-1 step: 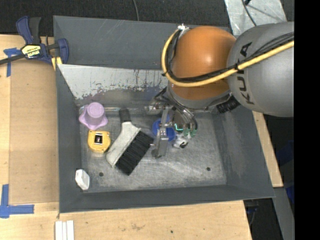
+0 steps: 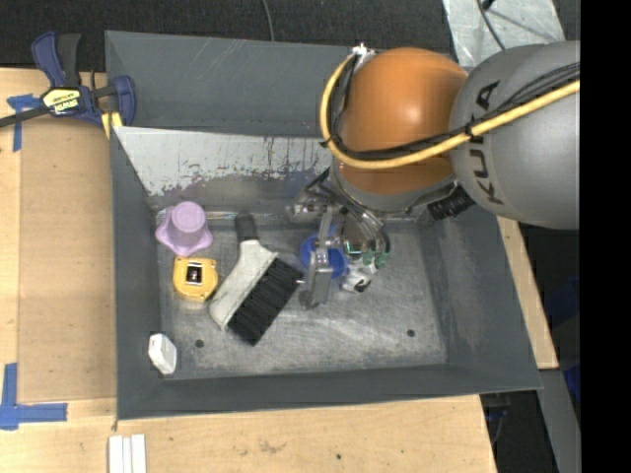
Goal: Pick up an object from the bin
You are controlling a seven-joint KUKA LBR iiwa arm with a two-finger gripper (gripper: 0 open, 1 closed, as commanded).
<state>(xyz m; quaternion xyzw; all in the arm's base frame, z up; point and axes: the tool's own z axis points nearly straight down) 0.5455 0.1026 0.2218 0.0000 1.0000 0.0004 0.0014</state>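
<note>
Just left of arm (image 2: 404, 116): brush (image 2: 254, 289), white handle, black bristles, lying diagonal.

Brush (image 2: 258, 296) lies between tape measure (image 2: 194, 277) and tool (image 2: 317, 294).

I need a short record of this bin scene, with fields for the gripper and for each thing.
gripper: low over the middle of the bin, right of the brush
brush: white back, black bristles, lying at a slant
lilac cup-like piece: left rear of the floor
yellow tape measure: in front of the lilac piece
small white piece: front left corner
held: cannot tell
</note>
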